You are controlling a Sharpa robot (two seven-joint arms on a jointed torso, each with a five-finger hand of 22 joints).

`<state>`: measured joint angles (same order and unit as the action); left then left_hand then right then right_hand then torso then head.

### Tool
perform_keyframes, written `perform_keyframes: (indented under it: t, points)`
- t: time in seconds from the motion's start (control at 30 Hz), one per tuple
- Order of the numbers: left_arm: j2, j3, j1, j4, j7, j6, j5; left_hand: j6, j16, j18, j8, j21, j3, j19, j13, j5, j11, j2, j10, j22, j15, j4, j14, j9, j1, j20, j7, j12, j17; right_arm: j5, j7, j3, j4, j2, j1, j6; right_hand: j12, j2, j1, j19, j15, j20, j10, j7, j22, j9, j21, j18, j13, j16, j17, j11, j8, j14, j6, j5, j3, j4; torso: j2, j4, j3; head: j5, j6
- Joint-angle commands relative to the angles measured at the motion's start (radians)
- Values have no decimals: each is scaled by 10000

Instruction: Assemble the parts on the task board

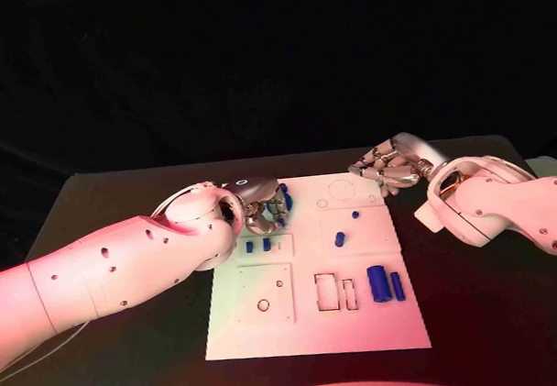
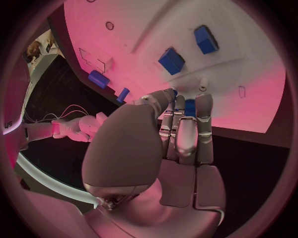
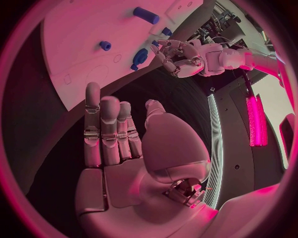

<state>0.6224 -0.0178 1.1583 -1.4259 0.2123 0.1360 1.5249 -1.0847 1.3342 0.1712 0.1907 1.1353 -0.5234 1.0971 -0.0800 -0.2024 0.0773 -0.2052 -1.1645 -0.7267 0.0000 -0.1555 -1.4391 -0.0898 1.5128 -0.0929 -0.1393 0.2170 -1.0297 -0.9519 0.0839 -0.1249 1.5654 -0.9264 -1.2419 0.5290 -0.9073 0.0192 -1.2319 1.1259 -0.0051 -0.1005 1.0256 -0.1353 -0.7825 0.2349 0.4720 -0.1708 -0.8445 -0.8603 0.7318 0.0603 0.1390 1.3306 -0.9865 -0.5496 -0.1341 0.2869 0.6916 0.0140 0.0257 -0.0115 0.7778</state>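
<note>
The white task board [image 1: 321, 332] lies in the middle of the black table. My left hand [image 1: 264, 208] is over the board's far left corner, its fingers drawn together around a blue part [image 1: 283, 196], which shows between the fingers [image 2: 189, 107]. My right hand [image 1: 389, 166] hovers at the board's far right corner, palm bare and fingers [image 3: 102, 129] apart, holding nothing. Two small blue blocks [image 1: 257, 246] sit just near of the left hand, also seen close up [image 2: 171, 61]. Two larger blue cylinders [image 1: 387, 284] lie at the board's right side.
More small blue parts [image 1: 340, 239] are scattered on the board's middle. A square inset plate [image 1: 263, 295] and two narrow slots [image 1: 329, 291] lie on the near half. Bare black table [image 1: 123, 364] surrounds the board.
</note>
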Motion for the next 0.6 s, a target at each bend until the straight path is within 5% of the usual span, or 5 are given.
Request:
perform_keyframes:
  t: [0.03,0.3,0.33,0.6]
  points:
    - [192,78,40,-233,-69,281,-400,-90,20,-66,-65,67,-3,-44,5,36,-21,10,-73,-14,-8,58,71,1,-87,-6,3,-42,27,212,-219,1,-87,-35,3,82,849,-5,-269,-241,26,-86,-196,-52,378,9,-538,-121,824,1430,-1026,30,80,-435,-16,-48,-57,9,-8,-8,-3,-26,-24]
    - [704,165,128,-681,71,194,-588,-120,21,-65,-72,73,-9,-48,2,34,-29,5,-108,-19,-11,71,71,-3,-104,-7,13,-62,32,384,-401,-2,-236,-169,-1,-186,3439,73,-1259,-932,262,-484,22,-67,1570,-64,-2020,-72,3231,4186,-2208,136,31,-1074,-316,605,165,-59,0,0,2,-36,-79]
    - [764,168,132,-727,91,175,-599,-136,21,-65,-76,78,-13,-48,0,33,-34,3,-129,-25,-14,80,71,-5,-111,-7,19,-71,37,397,-447,-2,-245,-189,-2,-261,4233,-1,-1517,-1079,373,-603,399,-202,1881,-139,-2359,-119,4025,4866,-2565,189,-121,-1048,-370,882,276,17,3,-5,1,-39,-86]
    - [1144,173,140,-843,173,118,-627,-158,22,-63,-87,80,-11,-55,-2,35,-39,-11,-158,-24,-17,84,71,-7,-142,-6,24,-93,42,348,-819,-11,-224,-383,-3,-759,6418,-405,-2823,-1196,611,-840,1132,-211,2906,-435,-3256,-132,6395,6921,-3785,309,-681,-937,-598,1669,1024,-220,14,2,1,-33,-92]
